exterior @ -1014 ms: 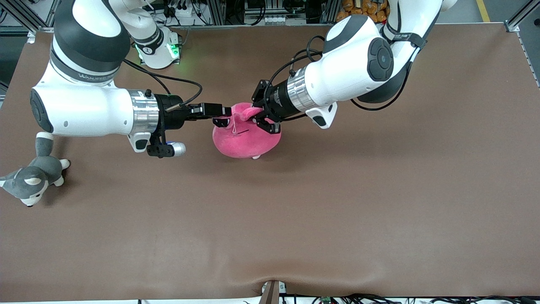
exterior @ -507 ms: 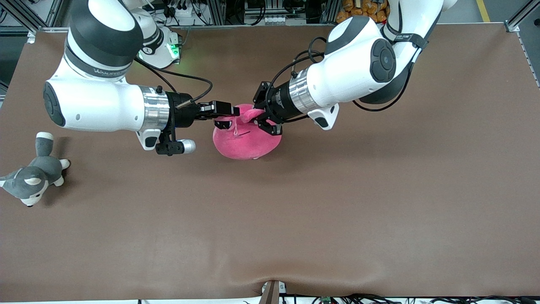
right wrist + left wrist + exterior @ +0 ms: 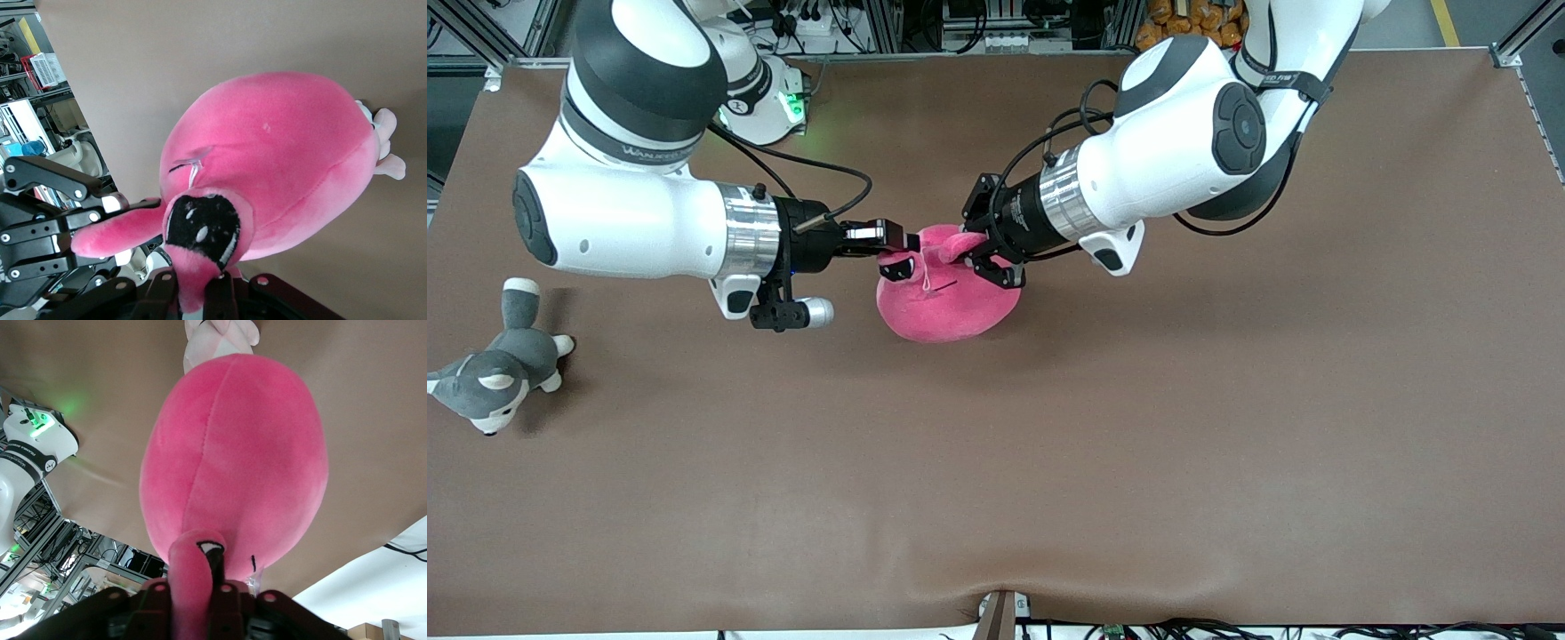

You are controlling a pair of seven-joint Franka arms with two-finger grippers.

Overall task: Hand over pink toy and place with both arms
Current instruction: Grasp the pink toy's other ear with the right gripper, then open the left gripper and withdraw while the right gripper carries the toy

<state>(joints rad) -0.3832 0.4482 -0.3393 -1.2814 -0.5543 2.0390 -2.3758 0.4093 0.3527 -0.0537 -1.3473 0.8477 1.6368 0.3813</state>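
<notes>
Handover is midway: both the left gripper (image 3: 971, 252) and right gripper (image 3: 900, 252) pinch the toy (image 3: 950, 298); release and placing remain.

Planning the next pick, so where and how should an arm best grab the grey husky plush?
Probably the grey husky plush is best gripped across its narrow midbody from above: it lies flat on its side on the table at the right arm's end, head nearer the front camera, tail pointing away.
</notes>
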